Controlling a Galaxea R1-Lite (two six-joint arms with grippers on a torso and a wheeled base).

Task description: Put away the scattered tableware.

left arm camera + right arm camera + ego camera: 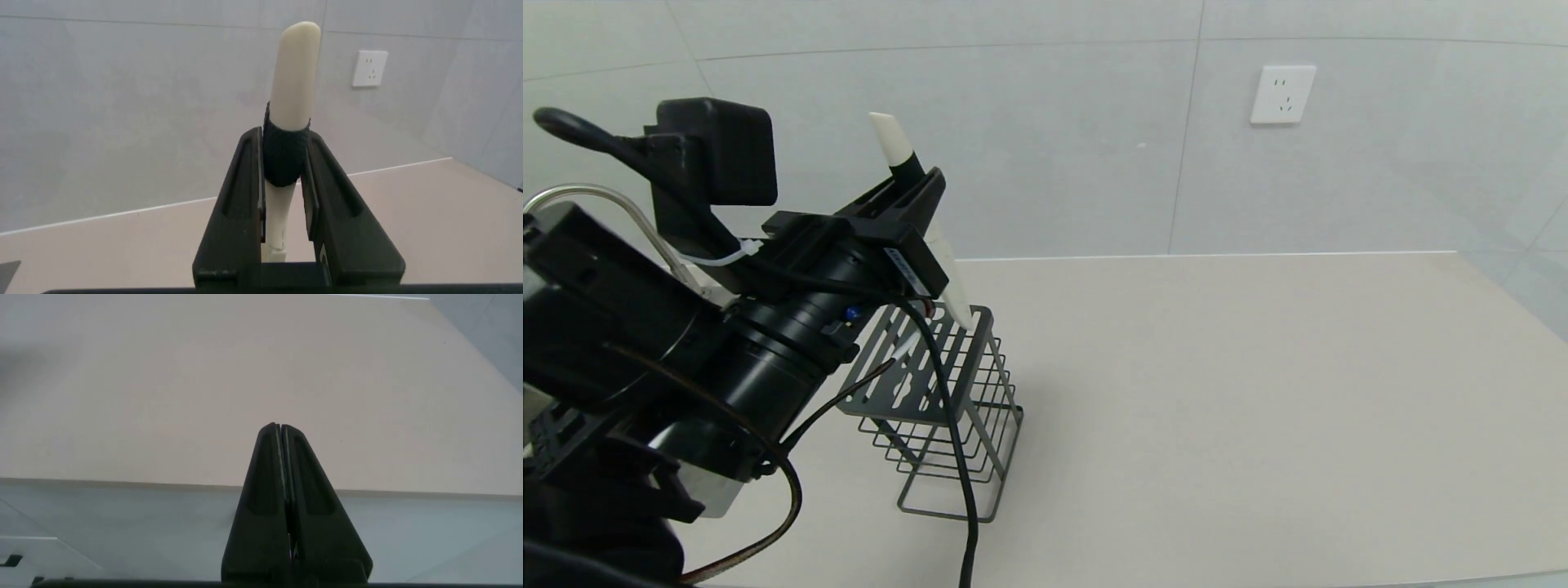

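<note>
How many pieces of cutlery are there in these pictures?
1: a white-handled utensil held in the left gripper, above the wire rack. Others could be hidden from view.

The left gripper [925, 189] covers the middle of the cream utensil [887, 135], so its kind cannot be told. At the frame's lower left, the left arm [768, 359] hides the left side of the wire rack [984, 425].

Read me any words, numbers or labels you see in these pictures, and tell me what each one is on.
Sticker on the left gripper: has print, too small and blurred to read.
Wall socket: no text, only slots.
White utensil and wire rack: no print visible.
</note>
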